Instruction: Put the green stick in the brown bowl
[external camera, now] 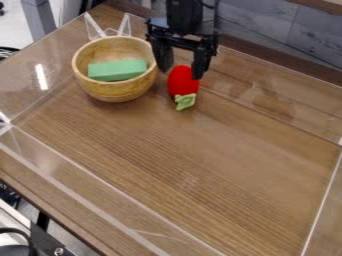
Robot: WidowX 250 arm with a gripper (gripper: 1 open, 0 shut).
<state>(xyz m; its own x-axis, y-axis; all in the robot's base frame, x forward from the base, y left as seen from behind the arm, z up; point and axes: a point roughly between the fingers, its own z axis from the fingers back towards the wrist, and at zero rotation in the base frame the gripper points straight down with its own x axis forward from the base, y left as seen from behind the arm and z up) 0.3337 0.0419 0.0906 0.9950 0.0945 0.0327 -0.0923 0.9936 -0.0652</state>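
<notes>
Your claw hangs with its fingers spread apart and nothing between them, just above the red strawberry toy on the wooden worktop. The green stick lies inside the brown bowl, left of the claw.

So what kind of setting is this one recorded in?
Probably a lab test bench: a wooden table fenced by clear plastic walls, one gripper above, and toy props, a brown bowl and a strawberry toy.
</notes>
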